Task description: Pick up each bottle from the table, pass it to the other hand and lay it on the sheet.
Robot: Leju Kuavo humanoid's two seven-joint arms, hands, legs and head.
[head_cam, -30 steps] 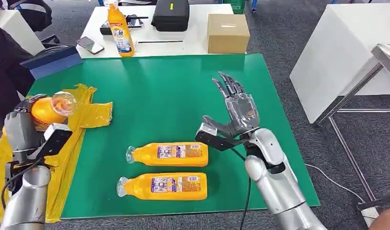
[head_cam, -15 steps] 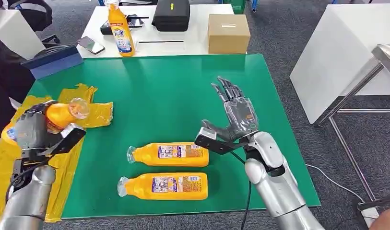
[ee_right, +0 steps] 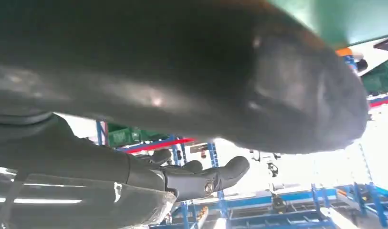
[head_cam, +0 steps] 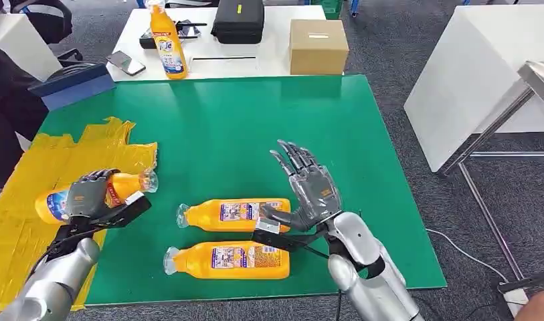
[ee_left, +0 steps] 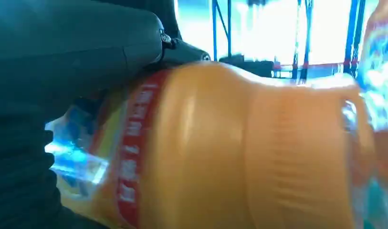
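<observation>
The held bottle (head_cam: 88, 196) was in the left hand (head_cam: 88, 195), whose fingers (head_cam: 98, 178) were wrapped around its middle. It lay on its side, low over the right edge of the yellow sheet (head_cam: 28, 221), its cap pointing toward the middle of the green tabletop (head_cam: 222, 134). I could not tell if it touched the sheet yet.

Two more bottles lay on the tabletop, side by side, long ways across, caps pointing toward the sheet. The far bottle (head_cam: 235, 215) sat just under the right hand (head_cam: 308, 189), and the near bottle (head_cam: 229, 260) lay next to it. The right hand held nothing. Its fingers (head_cam: 292, 155) were spread wide and its thumb was right by the far bottle's flat end. So the right hand was the nearer one for the next pick.
</observation>
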